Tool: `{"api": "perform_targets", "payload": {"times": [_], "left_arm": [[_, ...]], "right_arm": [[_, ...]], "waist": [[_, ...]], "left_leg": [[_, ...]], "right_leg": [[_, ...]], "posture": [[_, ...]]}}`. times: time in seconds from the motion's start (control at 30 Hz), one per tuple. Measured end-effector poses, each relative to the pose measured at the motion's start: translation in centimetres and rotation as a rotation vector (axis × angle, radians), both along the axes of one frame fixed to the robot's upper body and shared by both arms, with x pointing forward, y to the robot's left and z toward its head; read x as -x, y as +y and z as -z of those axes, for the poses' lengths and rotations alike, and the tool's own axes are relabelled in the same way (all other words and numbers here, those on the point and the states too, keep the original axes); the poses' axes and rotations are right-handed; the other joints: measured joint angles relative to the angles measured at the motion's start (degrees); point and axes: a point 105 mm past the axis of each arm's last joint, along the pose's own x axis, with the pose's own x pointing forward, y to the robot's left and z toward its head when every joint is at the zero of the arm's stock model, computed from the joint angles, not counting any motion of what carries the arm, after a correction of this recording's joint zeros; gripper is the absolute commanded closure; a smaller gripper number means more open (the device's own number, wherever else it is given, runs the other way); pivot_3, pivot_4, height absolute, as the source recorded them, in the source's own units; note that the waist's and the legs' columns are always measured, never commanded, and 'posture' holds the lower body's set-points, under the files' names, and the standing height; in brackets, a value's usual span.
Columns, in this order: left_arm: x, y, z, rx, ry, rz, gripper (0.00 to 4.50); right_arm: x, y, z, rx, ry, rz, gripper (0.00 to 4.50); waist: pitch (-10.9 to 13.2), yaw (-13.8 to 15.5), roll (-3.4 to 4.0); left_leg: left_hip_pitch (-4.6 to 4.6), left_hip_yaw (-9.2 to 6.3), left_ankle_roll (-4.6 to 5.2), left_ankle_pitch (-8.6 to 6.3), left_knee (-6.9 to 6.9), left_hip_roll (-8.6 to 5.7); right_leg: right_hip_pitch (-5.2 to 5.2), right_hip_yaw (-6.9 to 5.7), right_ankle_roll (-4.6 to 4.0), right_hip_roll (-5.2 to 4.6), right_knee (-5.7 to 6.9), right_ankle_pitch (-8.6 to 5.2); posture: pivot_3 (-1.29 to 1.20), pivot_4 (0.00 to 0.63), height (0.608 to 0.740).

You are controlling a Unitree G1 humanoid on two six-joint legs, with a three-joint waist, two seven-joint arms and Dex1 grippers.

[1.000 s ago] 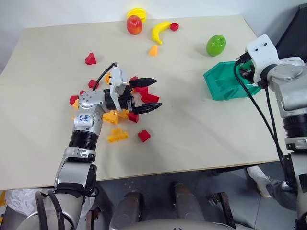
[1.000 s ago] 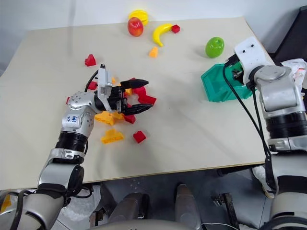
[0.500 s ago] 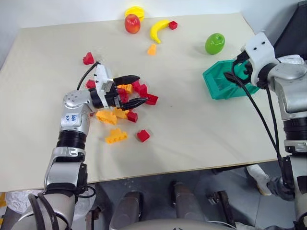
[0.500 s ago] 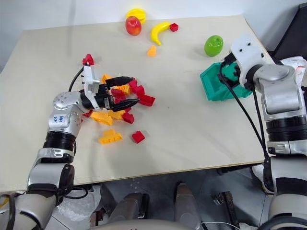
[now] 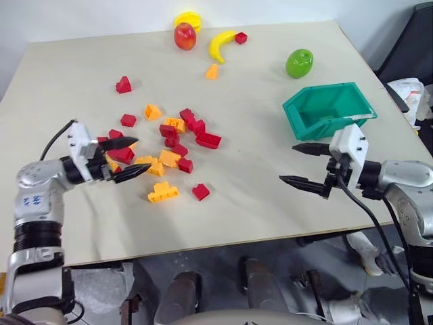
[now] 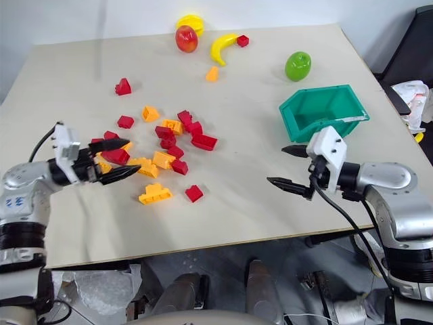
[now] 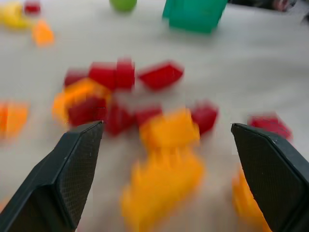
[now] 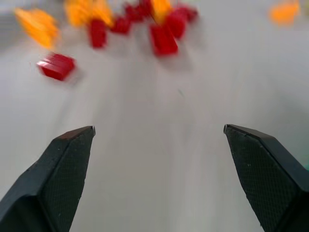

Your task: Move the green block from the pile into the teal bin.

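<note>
Right gripper (image 5: pixel 287 162) is hanging empty with fingers spread wide, at 7 o'clock of the teal slanted-wall plastic bin (image 5: pixel 318 128). The left gripper (image 5: pixel 143 154), equally spread and empty, is hovering at 9 o'clock of the pile of red and orange plastic bricks (image 5: pixel 206 140). The small dark-green plastic block cannot be made out; it is probably lying inside the bin. If so, the task is finishing, and the next move calls only for checking the bin.

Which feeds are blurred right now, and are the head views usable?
Left wrist view: the red and orange studded plastic bricks of the pile are smeared. Right wrist view: the bricks are streaked too. Left and right eye views: sharp, evenly lit; the teal plastic bin casts soft shadows.
</note>
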Motion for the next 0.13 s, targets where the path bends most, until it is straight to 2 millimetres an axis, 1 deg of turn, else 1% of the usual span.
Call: {"api": "perform_targets", "payload": {"times": [0.07, 0.13], "left_arm": [[0.2, 1.4, 0.0, 0.005, 0.002, -0.044, 0.00], [0.2, 2.0, 0.0, 0.020, -0.005, -0.070, 0.00]], "right_arm": [[-0.5, -0.5, 0.7, -0.023, -0.014, 0.000, 0.03], [-0.9, -0.7, 1.4, -0.035, -0.021, 0.010, 0.03]], "waist": [[0.0, 0.1, 0.00], [0.0, 0.3, 0.00]], "left_leg": [[0.20, 0.00, 0.01, -0.01, -0.01, 0.01], [0.21, -0.01, 0.01, -0.01, -0.01, 0.01]], "right_leg": [[0.18, 0.00, -0.01, -0.01, -0.02, 0.01], [0.19, 0.00, -0.02, -0.02, -0.01, 0.01]], "posture": [[0.00, 0.150, 0.740], [0.00, 0.150, 0.740]]}}
